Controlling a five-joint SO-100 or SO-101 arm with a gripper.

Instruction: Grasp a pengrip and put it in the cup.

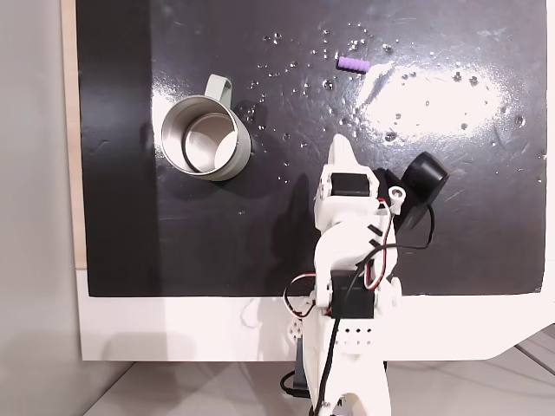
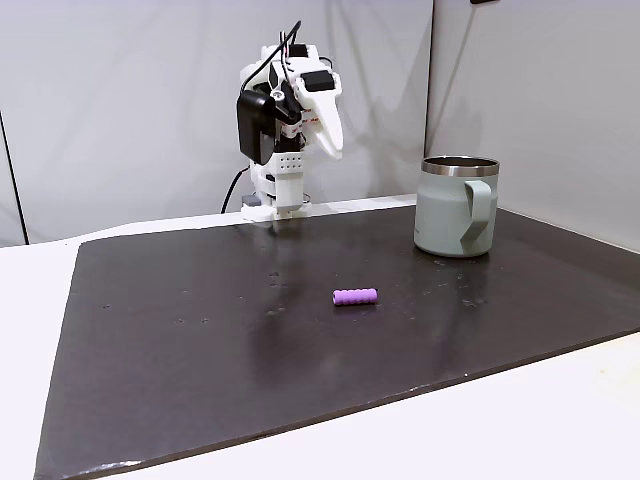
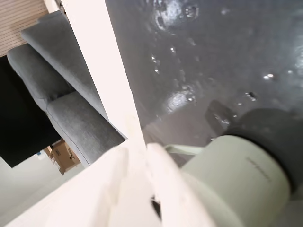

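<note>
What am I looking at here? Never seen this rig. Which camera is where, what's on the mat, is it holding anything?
It is a small white robot arm bolted at the edge of a black mat, ending in a two-finger pincer.

One fixed view looks straight down from above. The other stands at the far side of the table, facing the arm. The third camera rides on the wrist, so it sees the blurred white fingers up close.

On the mat: a pale grey-green mug with a shiny metal inside, standing upright, and a tiny purple ribbed tube, the pengrip, lying on its side, apart from the mug.

The pincer is raised above the mat, looks closed, and holds nothing.
</note>
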